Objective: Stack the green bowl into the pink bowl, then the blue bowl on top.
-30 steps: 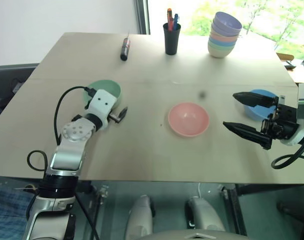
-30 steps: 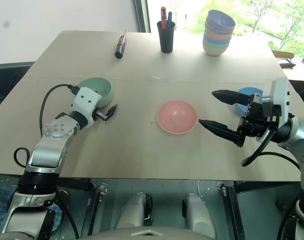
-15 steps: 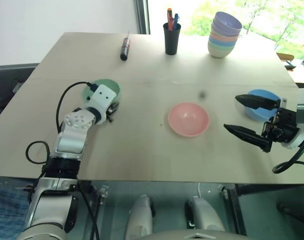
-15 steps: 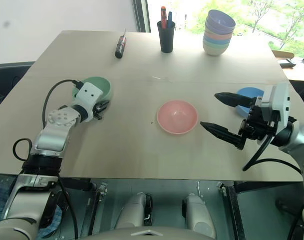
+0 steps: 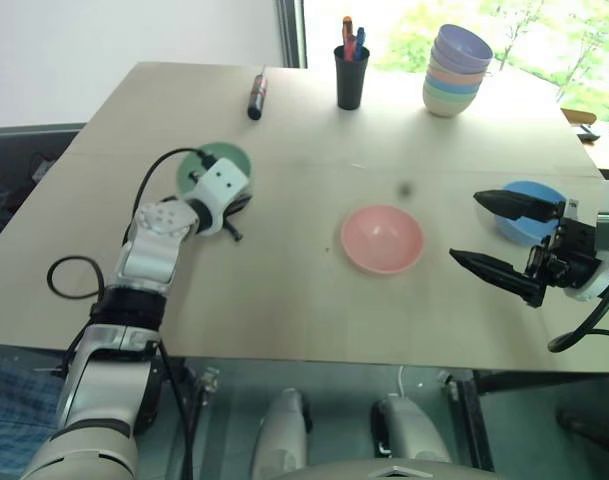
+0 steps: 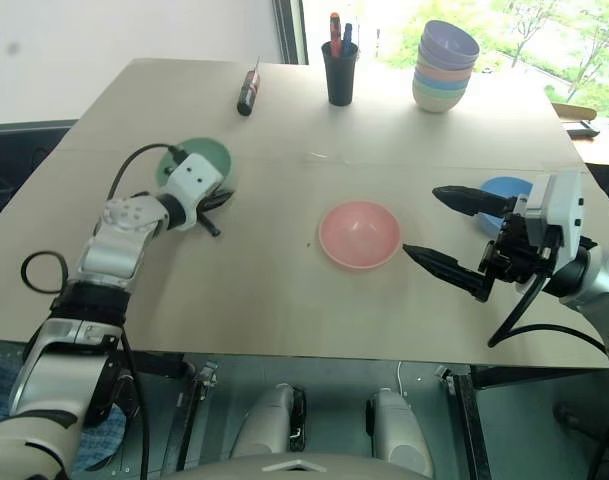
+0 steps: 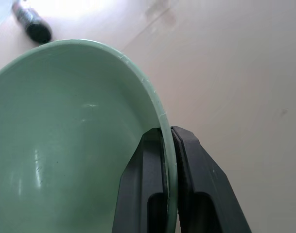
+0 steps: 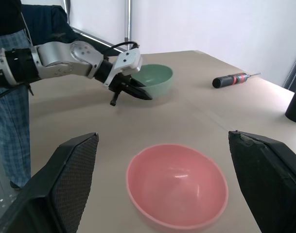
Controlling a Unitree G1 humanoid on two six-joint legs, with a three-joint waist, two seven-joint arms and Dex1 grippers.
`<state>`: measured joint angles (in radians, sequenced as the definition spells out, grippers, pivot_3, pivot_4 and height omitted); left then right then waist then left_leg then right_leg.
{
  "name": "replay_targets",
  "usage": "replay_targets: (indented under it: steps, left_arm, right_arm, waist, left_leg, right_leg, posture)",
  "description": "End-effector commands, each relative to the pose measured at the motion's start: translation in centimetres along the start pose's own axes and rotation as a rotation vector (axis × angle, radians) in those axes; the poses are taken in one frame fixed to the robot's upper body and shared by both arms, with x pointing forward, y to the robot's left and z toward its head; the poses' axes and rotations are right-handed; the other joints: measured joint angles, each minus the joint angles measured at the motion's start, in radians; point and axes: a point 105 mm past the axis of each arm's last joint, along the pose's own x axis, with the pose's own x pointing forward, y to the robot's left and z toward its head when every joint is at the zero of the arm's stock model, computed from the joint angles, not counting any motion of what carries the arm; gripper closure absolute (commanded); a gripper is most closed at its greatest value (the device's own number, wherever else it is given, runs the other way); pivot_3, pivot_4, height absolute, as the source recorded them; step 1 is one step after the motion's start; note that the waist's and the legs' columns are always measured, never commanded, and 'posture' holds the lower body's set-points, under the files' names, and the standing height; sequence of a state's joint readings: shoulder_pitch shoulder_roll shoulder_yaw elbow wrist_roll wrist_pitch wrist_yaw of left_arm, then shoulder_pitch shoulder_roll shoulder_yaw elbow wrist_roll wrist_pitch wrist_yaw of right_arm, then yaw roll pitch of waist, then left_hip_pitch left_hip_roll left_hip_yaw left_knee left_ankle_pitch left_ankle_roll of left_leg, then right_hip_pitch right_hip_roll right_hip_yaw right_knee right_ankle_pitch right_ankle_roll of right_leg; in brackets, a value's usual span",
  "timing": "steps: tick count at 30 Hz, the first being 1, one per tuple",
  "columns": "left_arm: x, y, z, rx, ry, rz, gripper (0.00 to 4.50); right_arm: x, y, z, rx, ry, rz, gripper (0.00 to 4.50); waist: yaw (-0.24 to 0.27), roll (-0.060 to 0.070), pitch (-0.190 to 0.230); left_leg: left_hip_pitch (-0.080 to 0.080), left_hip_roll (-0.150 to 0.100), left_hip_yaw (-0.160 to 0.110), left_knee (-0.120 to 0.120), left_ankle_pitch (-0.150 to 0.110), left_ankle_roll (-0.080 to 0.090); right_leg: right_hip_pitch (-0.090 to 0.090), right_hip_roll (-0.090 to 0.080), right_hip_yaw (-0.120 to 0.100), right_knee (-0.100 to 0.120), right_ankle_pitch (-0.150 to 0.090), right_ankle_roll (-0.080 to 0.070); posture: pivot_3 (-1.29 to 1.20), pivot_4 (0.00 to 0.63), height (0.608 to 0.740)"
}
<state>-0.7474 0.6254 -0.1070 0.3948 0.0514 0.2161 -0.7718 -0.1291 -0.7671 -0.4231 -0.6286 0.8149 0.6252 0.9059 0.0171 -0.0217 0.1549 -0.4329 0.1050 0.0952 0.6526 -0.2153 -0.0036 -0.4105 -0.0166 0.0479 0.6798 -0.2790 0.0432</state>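
From the head camera, the round pale mint-green plastic bowl sits on the left of the light wooden table, the left gripper pinched on its near right rim. The round salmon-pink plastic bowl lies mid-table, empty. The right gripper hangs spread wide and holds nothing, just in front of the round sky-blue plastic bowl on the right.

The left wrist view shows its black fingers pressed together on the green rim (one inside, one outside).

The right wrist view looks across the pink bowl toward the green bowl.
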Motion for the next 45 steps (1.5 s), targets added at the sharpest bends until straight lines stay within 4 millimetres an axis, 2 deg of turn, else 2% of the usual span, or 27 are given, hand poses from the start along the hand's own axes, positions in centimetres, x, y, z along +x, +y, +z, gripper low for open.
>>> replay_targets:
  steps: [1, 4, 9, 14, 17, 21, 23, 24, 27, 29, 33, 37, 42, 45]
  left_arm:
    - [1.0, -2.9, 5.5, 0.065, -0.164, -0.225, 4.38]
    - [1.3, -6.5, 8.9, 0.2, -0.26, -0.412, 4.38]
    - [0.4, -11.7, 12.3, 0.418, -0.375, -0.66, 4.38]
    - [-0.2, -13.8, 13.3, 0.591, -0.435, -0.76, 4.38]
    - [-0.3, -14.3, 13.6, 0.62, -0.452, -0.785, 4.38]
    - [-0.4, -14.4, 13.5, 0.65, -0.464, -0.791, 4.38]
    - [-0.5, -14.1, 14.0, 0.611, -0.497, -0.77, 4.38]
    - [-0.6, -13.9, 14.4, 0.588, -0.516, -0.766, 3.66]
    - [-1.0, -13.4, 15.5, 0.565, -0.589, -0.736, 2.67]
    - [-1.5, -13.3, 15.9, 0.537, -0.62, -0.736, 1.86]
    - [-2.9, -12.8, 16.0, 0.443, -0.679, -0.764, 1.86]
    - [-3.7, -10.3, 16.4, 0.154, -0.733, -0.697, 1.86]
    - [-4.9, -7.6, 14.9, -0.133, -0.733, -0.616, 1.86]
    - [-7.1, -6.9, 13.5, -0.282, -0.786, -0.64, 1.86]
  right_arm:
    - [0.2, 0.3, 0.9, -0.042, -0.018, 0.021, 0.0]
    - [0.6, 0.3, 0.9, -0.043, -0.022, 0.03, 0.0]
    - [0.7, 0.2, 0.9, -0.044, -0.022, 0.03, 0.0]
    - [0.8, 0.2, 1.1, -0.047, -0.022, 0.023, 0.0]
    - [0.7, 0.1, 1.2, -0.051, -0.02, 0.018, 0.0]
    - [0.6, 0.2, 1.2, -0.05, -0.017, 0.012, 0.0]
    - [0.6, 0.3, 1.1, -0.051, -0.014, 0.01, 0.0]
    - [0.6, 0.3, 1.1, -0.049, -0.014, 0.007, 0.0]
    - [0.6, 0.4, 1.0, -0.047, -0.009, 0.007, 0.0]
    - [0.6, 0.3, 1.0, -0.047, -0.008, 0.013, 0.0]
    - [0.7, 0.2, 1.0, -0.048, -0.003, 0.02, 0.0]
    - [0.3, -0.6, 0.4, -0.053, 0.039, 0.001, 0.0]
    - [-1.3, -4.1, -2.5, -0.105, 0.226, -0.159, 0.0]
    - [-2.4, -6.9, -4.6, -0.123, 0.361, -0.266, 0.0]
  waist:
    - [0.001, 0.0, 0.0]
    - [-0.002, 0.0, 0.0]
    - [-0.008, 0.0, 0.0]
    - [-0.008, 0.0, 0.0]
    - [-0.005, 0.0, 0.0]
    - [-0.005, 0.0, 0.0]
    - [-0.005, 0.0, 0.0]
    - [-0.005, 0.0, 0.0]
    - [-0.005, 0.0, 0.0]
    - [-0.005, 0.0, 0.0]
    - [-0.006, 0.0, 0.0]
    - [-0.006, 0.0, 0.0]
    - [-0.007, 0.0, 0.0]
    - [-0.008, 0.001, 0.0]
  left_leg:
    - [0.0, 0.0, 0.0, 0.0, 0.0, 0.0]
    - [0.0, 0.0, 0.0, 0.0, 0.0, 0.0]
    - [0.001, 0.0, 0.0, 0.0, 0.0, 0.0]
    - [0.001, 0.0, 0.0, 0.001, 0.0, 0.0]
    - [0.001, 0.0, 0.0, 0.001, 0.0, 0.0]
    - [0.001, 0.0, 0.0, 0.001, 0.0, 0.0]
    - [0.001, 0.0, 0.0, 0.001, 0.0, 0.0]
    - [0.001, 0.0, 0.0, 0.001, 0.0, 0.0]
    - [0.001, 0.0, -0.001, 0.001, 0.0, 0.0]
    - [0.001, 0.0, -0.001, 0.001, 0.0, 0.0]
    - [0.001, 0.0, -0.001, 0.001, 0.0, 0.0]
    - [0.001, 0.0, -0.001, 0.001, 0.0, 0.0]
    - [0.001, 0.0, -0.002, 0.003, 0.0, 0.0]
    - [0.001, 0.0, -0.001, 0.003, 0.0, 0.0]
  right_leg:
    - [0.0, 0.0, 0.0, 0.0, 0.0, 0.0]
    - [0.0, 0.0, 0.001, 0.0, 0.0, 0.0]
    - [0.0, 0.001, 0.002, 0.0, 0.0, 0.0]
    - [0.001, 0.001, 0.002, 0.001, 0.0, 0.0]
    - [0.001, 0.001, 0.002, 0.001, 0.0, 0.0]
    - [0.001, 0.001, 0.002, 0.0, 0.0, 0.0]
    - [0.001, 0.001, 0.002, 0.0, 0.0, 0.0]
    - [0.001, 0.001, 0.002, 0.0, 0.0, 0.0]
    - [0.001, 0.001, 0.001, 0.0, 0.0, 0.0]
    - [0.001, 0.001, 0.001, 0.0, 0.0, 0.0]
    - [0.001, 0.001, 0.001, 0.001, 0.0, 0.0]
    - [0.001, 0.001, 0.001, 0.001, 0.0, 0.0]
    - [0.002, 0.001, 0.001, 0.002, 0.0, 0.0]
    - [0.001, 0.0, 0.001, 0.001, 0.0, 0.0]
  posture:
    - [0.0, 0.15, 0.74]
    - [0.0, 0.15, 0.74]
    - [0.0, 0.15, 0.74]
    - [0.0, 0.15, 0.74]
    - [0.0, 0.15, 0.74]
    - [0.0, 0.15, 0.74]
    - [0.0, 0.15, 0.74]
    - [0.0, 0.15, 0.74]
    - [0.0, 0.15, 0.74]
    - [0.0, 0.15, 0.74]
    - [0.0, 0.15, 0.74]
    - [0.0, 0.15, 0.74]
    - [0.0, 0.15, 0.74]
    - [0.0, 0.15, 0.74]
